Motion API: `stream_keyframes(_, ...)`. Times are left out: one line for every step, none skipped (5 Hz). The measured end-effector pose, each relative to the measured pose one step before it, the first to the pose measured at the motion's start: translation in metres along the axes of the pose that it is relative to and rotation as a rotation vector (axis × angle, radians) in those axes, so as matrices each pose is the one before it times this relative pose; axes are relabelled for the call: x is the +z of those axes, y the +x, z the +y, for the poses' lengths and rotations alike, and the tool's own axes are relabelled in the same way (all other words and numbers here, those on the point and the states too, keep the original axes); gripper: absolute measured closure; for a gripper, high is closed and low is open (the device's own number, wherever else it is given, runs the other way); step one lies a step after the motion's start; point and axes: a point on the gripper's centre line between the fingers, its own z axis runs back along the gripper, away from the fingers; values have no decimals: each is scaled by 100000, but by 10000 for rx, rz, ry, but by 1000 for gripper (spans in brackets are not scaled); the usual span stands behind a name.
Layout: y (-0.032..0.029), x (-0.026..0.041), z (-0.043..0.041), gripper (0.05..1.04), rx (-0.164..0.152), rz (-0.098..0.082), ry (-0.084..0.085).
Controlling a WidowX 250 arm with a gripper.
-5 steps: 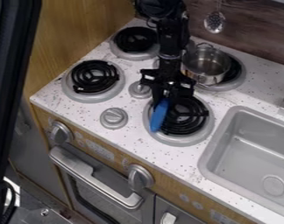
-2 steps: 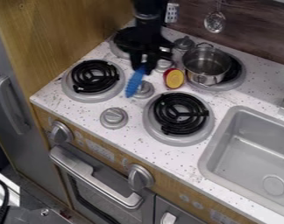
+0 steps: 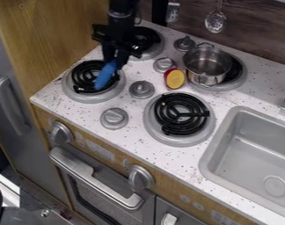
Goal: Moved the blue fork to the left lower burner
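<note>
Blue fork: held by its upper end, the fork slants down over the left lower burner; whether it touches the coils cannot be told. The grip at one end probably serves to leave the lower length free to meet the burner first.
Black gripper: closed on the fork, the gripper hangs above the far side of that burner, presumably so the blue piece falls within the ring once let go.
Left lower burner: black looped coils in a round, silvery pan; the raised loops could let a slim fork tip or slide, so a low, gentle release seems wise.
Metal pot: shiny, round and open, with small loop handles, the pot sits on the right upper burner, likely as stove dressing, and asks for no handling.
Toy lemon half: smooth yellow face, red outside; the piece stands tilted beside the pot, apart from the fork's burner.
Countertop: white with dark speckles, the surface looks hard and flat.
Stage: the carry appears nearly done, with lowering and release left.
</note>
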Motion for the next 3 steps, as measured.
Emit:
stream_keyframes(-38,-2204,1454,757,-76,360,202)
stream_keyframes(-53,-1765,1136,741,178,372,-17)
stream_keyframes(-11,-957,-96,681,224,290,-301)
